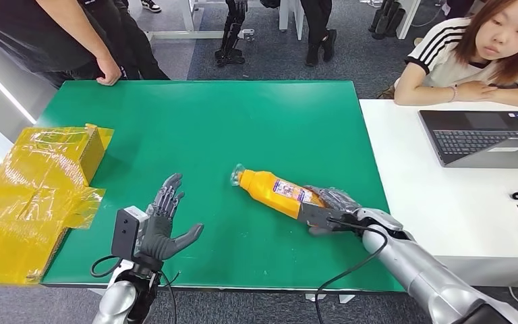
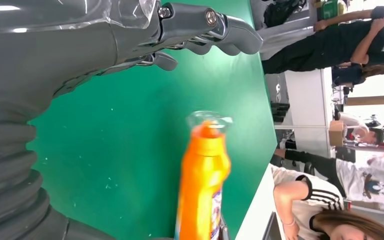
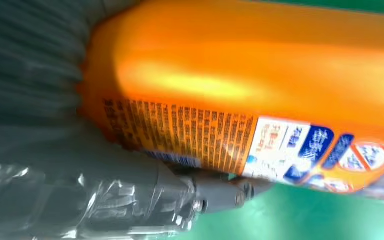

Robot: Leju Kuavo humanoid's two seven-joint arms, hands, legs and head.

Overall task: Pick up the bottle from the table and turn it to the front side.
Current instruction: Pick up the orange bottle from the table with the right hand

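Glossy orange plastic bottle (image 1: 274,192), clear-capped, lying tilted on matte green table (image 1: 243,121), base gripped by right hand (image 1: 330,209). Left hand (image 1: 163,223) empty, fingers spread, nearby.

Yellow taped box (image 1: 37,196) on green table (image 1: 195,128); laptop (image 1: 482,137) on white desk (image 1: 438,196).
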